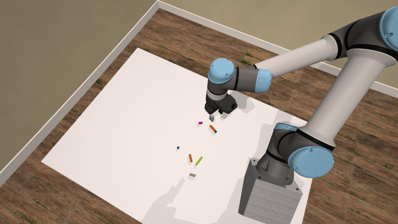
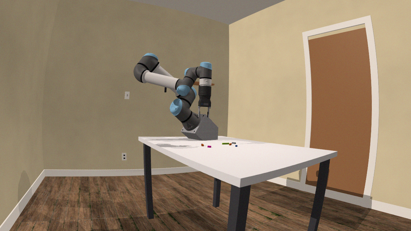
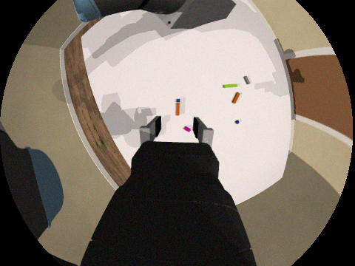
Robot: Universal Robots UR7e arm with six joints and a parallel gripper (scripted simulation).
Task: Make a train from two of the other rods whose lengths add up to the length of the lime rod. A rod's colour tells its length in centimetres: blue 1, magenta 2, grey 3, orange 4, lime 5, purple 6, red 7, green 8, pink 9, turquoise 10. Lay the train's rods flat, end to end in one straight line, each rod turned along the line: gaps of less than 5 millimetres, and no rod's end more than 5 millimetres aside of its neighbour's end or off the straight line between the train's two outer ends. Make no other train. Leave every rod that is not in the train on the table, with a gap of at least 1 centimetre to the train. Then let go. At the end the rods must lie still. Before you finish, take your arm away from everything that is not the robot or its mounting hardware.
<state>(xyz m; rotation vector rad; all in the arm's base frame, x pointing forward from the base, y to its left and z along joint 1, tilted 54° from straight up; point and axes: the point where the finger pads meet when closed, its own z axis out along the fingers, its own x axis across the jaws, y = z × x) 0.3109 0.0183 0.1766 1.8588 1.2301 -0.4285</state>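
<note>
A white table (image 1: 111, 111) (image 2: 273, 160) (image 3: 255, 159) fills the front of the exterior view, and the lime rod (image 1: 199, 160) (image 2: 225, 143) (image 3: 230, 86) lies flat toward its far side. Nearest on the tabletop is the magenta rod (image 1: 200, 122) (image 2: 209, 146) (image 3: 187, 128), well apart from the lime rod and above it in the top view. The single blue rod (image 1: 178, 147) (image 2: 236, 145) (image 3: 237, 122) lies by itself, up and to the left of the lime rod in that same view.

Up and to the right of the lime rod there, an orange rod (image 1: 212, 128) (image 2: 202, 145) (image 3: 177, 108) and a second blue rod (image 1: 215, 131) (image 3: 178, 100) lie end to end, in what looks like one straight line; whether they touch cannot be told. Their colours add up to the lime length. The other orange rod (image 1: 190, 157) (image 2: 230, 144) (image 3: 236, 97) sits near the lime rod, apart and turned differently. The grey rod (image 1: 192, 175) (image 2: 233, 142) (image 3: 247, 80) is also near it, on the far side in the exterior view.

The gripper (image 1: 216, 114) (image 2: 203, 115) (image 3: 177, 123) hangs above the table, well apart from the lime rod, its jaws wide open and holding nothing. Behind the lime rod stands the robot's grey base (image 1: 281, 206) (image 2: 207, 129) (image 3: 207, 15).
</note>
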